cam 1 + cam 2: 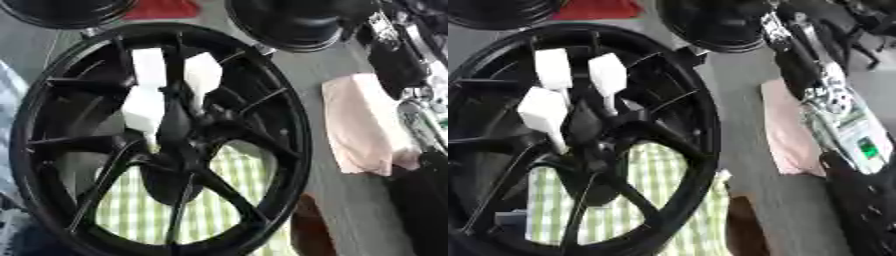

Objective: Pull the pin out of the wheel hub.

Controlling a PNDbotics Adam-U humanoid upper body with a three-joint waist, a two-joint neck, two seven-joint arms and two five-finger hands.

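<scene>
Close up, black wheel hub [579, 135] lying flat over a green checked cloth [654, 200], filling most of the view. Three white blocks [607, 74] standing near hub centre, possibly pin heads; cannot tell. Right arm [833, 110] beside hub, over pink cloth [363, 125]; fingers hidden, state cannot tell.

**Around the work area**

A green-and-white checked cloth [658, 200] lies on the grey table [350, 200]. A pale pink folded towel [363, 125] sits to the right. A red cloth [162, 9] and a round black dish-shaped object [293, 22] lie at the far edge.
</scene>
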